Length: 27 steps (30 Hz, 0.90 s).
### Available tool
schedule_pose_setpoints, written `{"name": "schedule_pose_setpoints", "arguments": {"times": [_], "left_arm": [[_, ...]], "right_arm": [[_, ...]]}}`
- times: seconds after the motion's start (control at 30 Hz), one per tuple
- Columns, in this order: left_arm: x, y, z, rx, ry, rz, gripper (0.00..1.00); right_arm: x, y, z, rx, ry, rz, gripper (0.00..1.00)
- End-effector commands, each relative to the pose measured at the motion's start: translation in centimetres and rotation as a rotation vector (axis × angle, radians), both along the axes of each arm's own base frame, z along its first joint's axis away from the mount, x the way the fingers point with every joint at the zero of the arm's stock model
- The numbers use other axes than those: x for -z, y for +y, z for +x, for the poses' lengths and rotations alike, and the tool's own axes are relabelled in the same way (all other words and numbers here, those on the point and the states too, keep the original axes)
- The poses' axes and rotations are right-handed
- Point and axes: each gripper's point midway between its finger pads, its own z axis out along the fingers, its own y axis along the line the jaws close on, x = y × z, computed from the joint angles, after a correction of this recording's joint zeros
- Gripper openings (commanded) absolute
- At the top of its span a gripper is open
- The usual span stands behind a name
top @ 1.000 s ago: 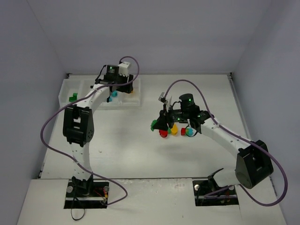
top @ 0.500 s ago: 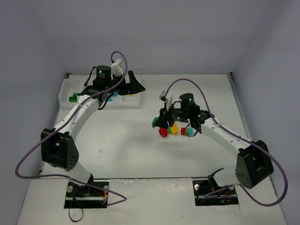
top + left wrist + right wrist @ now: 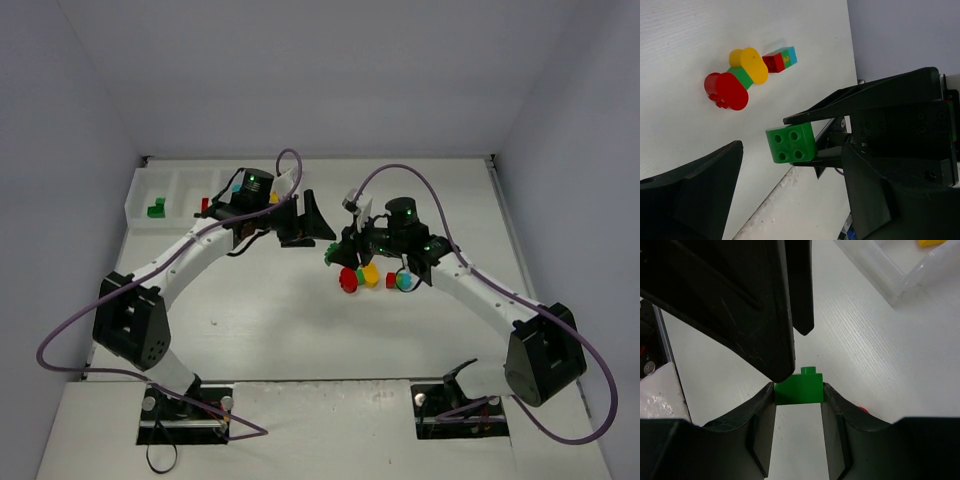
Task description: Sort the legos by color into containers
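At the far-left corner of the counter sits the divided tray (image 3: pixel 134 203). A green brick (image 3: pixel 155 209) lies in its leftmost compartment and a red piece (image 3: pixel 204 205) in the next; the arm partly hides the rest. The left gripper (image 3: pixel 308 226) hangs near the middle of the counter, spread wide and empty, pointing at the right gripper (image 3: pixel 340 252). That one is pinched narrow on a green square brick (image 3: pixel 799 388), which seems to be held off the surface. In the left wrist view the brick sits just ahead of the open fingers, studs toward the camera, roughly centred between them but not yet inside.

This looks like a hand-over, so the left arm can carry the brick to the green compartment. The left fingers should close on the faces the right pair leaves bare, crosswise to that grip, and clamp fully before the right lets go. One left finger (image 3: pixel 740 305) already sits very close to the right gripper's finger, so the approach wants care.

Rightward, under the right arm, loose legos lie on the counter: a red round one (image 3: pixel 348 279), a yellow one (image 3: pixel 371 274) and a cyan-and-green one (image 3: pixel 405 281)
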Motion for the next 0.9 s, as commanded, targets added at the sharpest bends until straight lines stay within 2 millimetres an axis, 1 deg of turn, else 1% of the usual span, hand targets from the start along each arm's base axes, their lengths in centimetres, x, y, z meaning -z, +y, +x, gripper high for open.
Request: {"name": "schedule_pose_setpoints", "arguments": {"times": [0.0, 0.1, 0.17, 0.3, 0.43, 0.53, 0.63, 0.73, 0.8, 0.87], "left_arm": [[-3.2, -0.5, -0.1, 0.034, -0.032, -0.069, 0.72], [-2.7, -0.6, -1.0, 0.072, 0.013, -0.061, 0.72], [-1.9, -0.4, -1.3, 0.085, 0.032, -0.031, 0.72], [-1.1, -0.7, -1.7, 0.107, 0.057, -0.022, 0.73], [-1.4, -1.8, -2.0, 0.133, 0.071, -0.055, 0.73], [-1.7, -2.3, -1.9, 0.134, 0.069, -0.074, 0.73], [-2.3, -3.1, -1.9, 0.150, 0.065, -0.101, 0.73], [-2.1, -3.6, -2.2, 0.167, 0.079, -0.106, 0.73], [-2.0, -3.8, -2.3, 0.174, 0.081, -0.107, 0.72], [-1.9, -4.0, -2.4, 0.179, 0.089, -0.109, 0.67]], "right_arm": [[-3.8, 0.6, 0.6, -0.009, -0.117, 0.075, 0.00], [-3.9, 0.4, 0.5, -0.006, -0.120, 0.077, 0.00], [-3.7, 0.4, 0.3, -0.006, -0.118, 0.075, 0.00], [-3.9, 0.4, 0.2, -0.012, -0.117, 0.082, 0.00], [-4.0, 0.6, 0.1, -0.020, -0.116, 0.089, 0.00], [-4.0, 0.6, 0.0, -0.025, -0.117, 0.091, 0.00], [-4.0, 0.6, -0.1, -0.029, -0.115, 0.092, 0.00], [-3.9, 0.6, -0.1, -0.028, -0.113, 0.092, 0.00], [-4.0, 0.6, -0.1, -0.028, -0.116, 0.094, 0.00], [-4.0, 0.6, 0.0, -0.027, -0.118, 0.093, 0.00]]}}
